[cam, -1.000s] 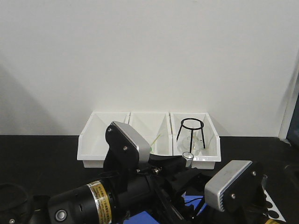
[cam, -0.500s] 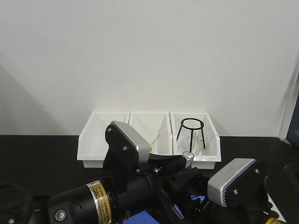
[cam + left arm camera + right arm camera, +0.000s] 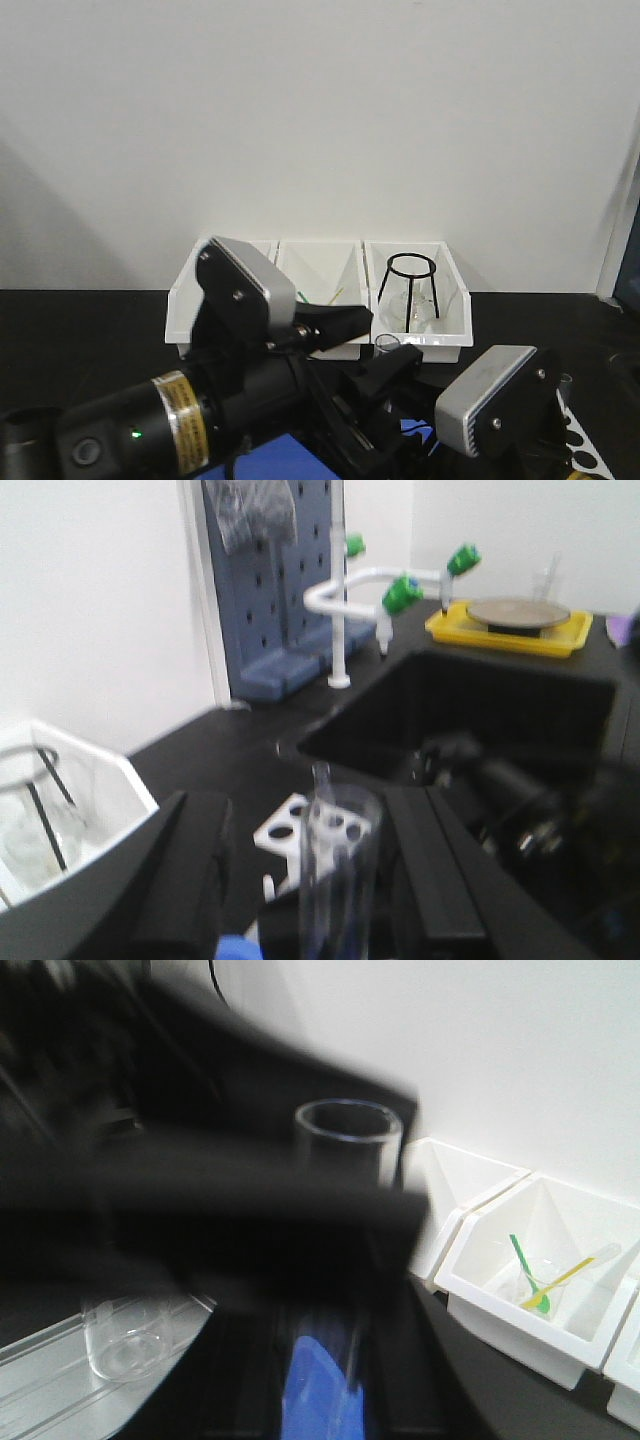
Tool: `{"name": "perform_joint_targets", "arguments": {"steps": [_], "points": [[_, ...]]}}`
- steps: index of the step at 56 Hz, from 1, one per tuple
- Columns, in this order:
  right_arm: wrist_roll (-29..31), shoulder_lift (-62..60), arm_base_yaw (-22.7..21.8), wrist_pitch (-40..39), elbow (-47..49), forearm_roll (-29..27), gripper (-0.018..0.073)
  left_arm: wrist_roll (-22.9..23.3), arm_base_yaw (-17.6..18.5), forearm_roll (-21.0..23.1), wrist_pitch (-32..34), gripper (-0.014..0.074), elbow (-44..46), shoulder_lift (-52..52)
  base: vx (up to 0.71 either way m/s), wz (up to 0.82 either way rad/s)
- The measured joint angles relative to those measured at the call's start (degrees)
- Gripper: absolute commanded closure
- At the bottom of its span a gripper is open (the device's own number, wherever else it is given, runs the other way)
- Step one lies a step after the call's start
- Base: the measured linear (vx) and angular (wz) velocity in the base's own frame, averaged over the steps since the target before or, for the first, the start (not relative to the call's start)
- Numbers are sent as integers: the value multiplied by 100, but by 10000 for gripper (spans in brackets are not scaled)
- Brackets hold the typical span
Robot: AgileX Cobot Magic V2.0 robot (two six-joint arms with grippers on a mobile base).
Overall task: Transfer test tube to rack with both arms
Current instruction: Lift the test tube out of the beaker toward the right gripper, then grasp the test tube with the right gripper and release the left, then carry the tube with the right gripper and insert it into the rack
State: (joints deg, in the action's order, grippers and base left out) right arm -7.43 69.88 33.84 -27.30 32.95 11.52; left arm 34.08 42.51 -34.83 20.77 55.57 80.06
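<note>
1. Centrally and low in the front view, the tube (image 3: 387, 344) shows only its open rim, upright between the two black prongs of the left gripper (image 3: 375, 342). The bins (image 3: 190, 300) sit behind it at mid-frame. The right arm (image 3: 495, 400) fills the lower right, near the tube. The right gripper is hidden beneath the arm, so I cannot tell whether it is apart or together.

2. From the left wrist, the tube rises at lower centre between the fingers (image 3: 195, 870). The jaws stand apart. A gap shows on the tube's left side, and the finger at the right of the frame lies close against it or touching; blur hides which. The rack (image 3: 300, 825) lies just behind the tube, towards the frame's middle.

3. From the right wrist, the rim stands at upper centre and a blurred black band crosses the tube's middle. These are the left gripper's fingers. A beaker (image 3: 125, 1345) sits at lower left.

4. By my judgement the tube is light, stiff, smooth and brittle. It could slide in hard pads and crack under a hard squeeze. The second grip is best taken on the bare wall lower down, clear of the other fingers, with the tube kept upright.
</note>
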Motion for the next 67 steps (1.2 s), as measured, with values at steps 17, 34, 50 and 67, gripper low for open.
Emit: {"name": "perform_joint_targets", "arguments": {"steps": [17,34,50,67], "points": [[1107,0,-281,0,0,-1345,568,0,0,-34,-2229,408,11,-1857,0,0],[1785,-270,-2056,111,-24,-2460,568,0,0,4,-3586,603,11,-2347,0,0],[1588,-681,-3332,-641,-1099,-2237,568,0,0,28,-3591,603,-40,-2347,0,0],[743,-265,-3357,-1297,-1160,-689,568,0,0,28,-3527,603,-40,-2347,0,0]]}}
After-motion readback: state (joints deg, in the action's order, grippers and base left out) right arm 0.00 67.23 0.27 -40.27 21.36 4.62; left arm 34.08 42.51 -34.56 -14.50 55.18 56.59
